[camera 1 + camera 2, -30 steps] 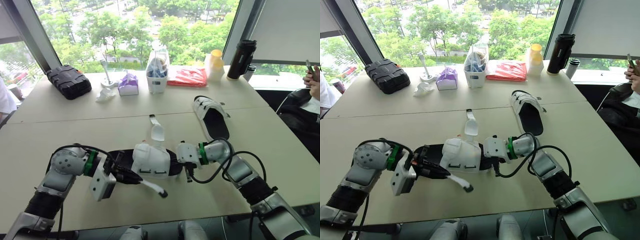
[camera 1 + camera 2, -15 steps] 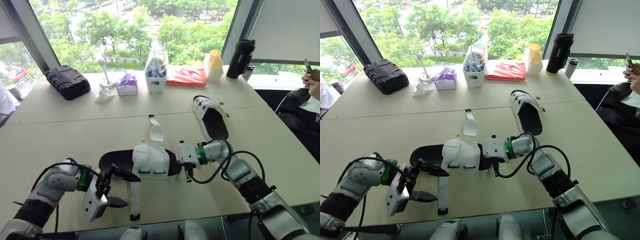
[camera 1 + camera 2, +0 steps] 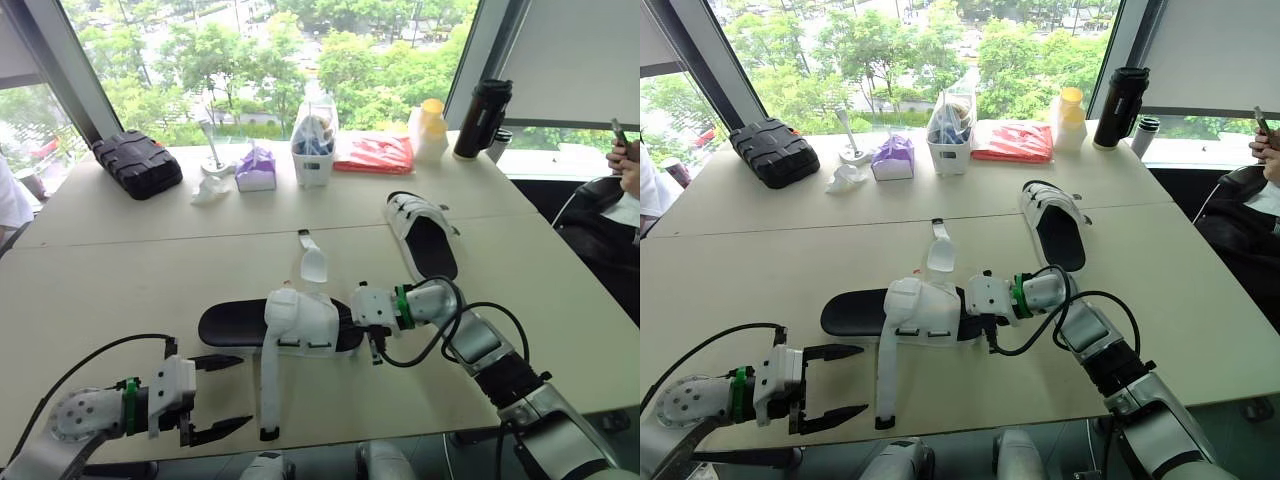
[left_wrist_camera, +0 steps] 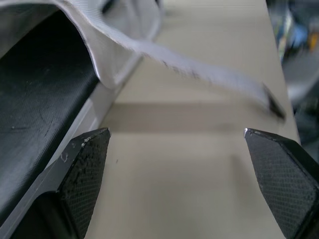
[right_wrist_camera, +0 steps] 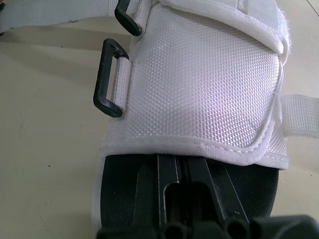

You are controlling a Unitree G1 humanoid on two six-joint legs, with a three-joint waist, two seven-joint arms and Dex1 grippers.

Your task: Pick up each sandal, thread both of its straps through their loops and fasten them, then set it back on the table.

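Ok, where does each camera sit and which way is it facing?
Left eye view: on the head, looking down over the beige table; both arms show.
Right eye view: beside it, same scene.
Left wrist view: looks between the left pincer's open fingers at the black-soled sandal with white fabric straps.
Right wrist view: close over the right pincer onto that sandal's white upper.
Both wrist views share the sandal.

Bare table left of sandal, loose strap beside left pincer
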